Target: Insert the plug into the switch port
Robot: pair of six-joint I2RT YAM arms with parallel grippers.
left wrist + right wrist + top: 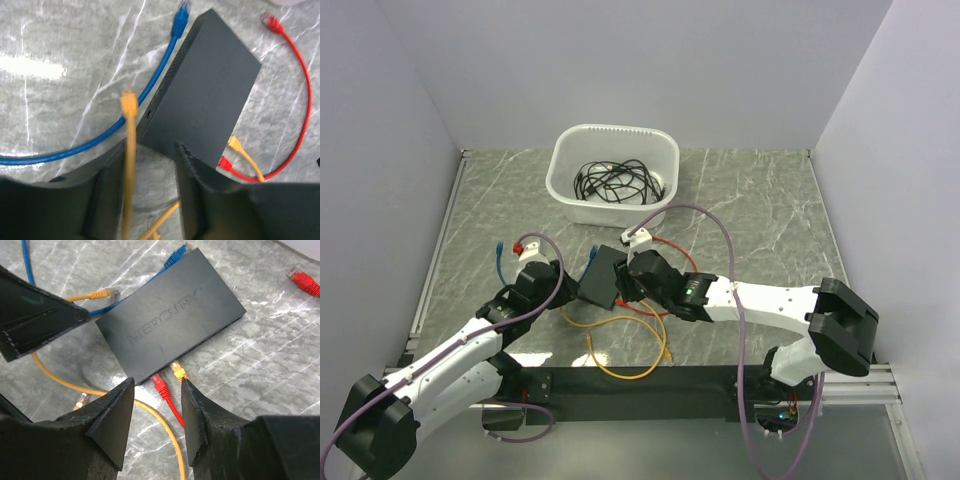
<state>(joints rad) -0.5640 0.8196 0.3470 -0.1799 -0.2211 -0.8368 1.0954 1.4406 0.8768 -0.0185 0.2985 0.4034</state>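
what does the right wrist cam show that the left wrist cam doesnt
Only the right wrist: the MERCURY lettering on top of the switch, and the open right claw. Only the left wrist: the switch's perforated side wall, and a yellow cable running between the fingers of the left claw. Both: a red plug and a yellow plug at the switch's port edge, a blue plug by its far corner, and a free red plug lying apart.
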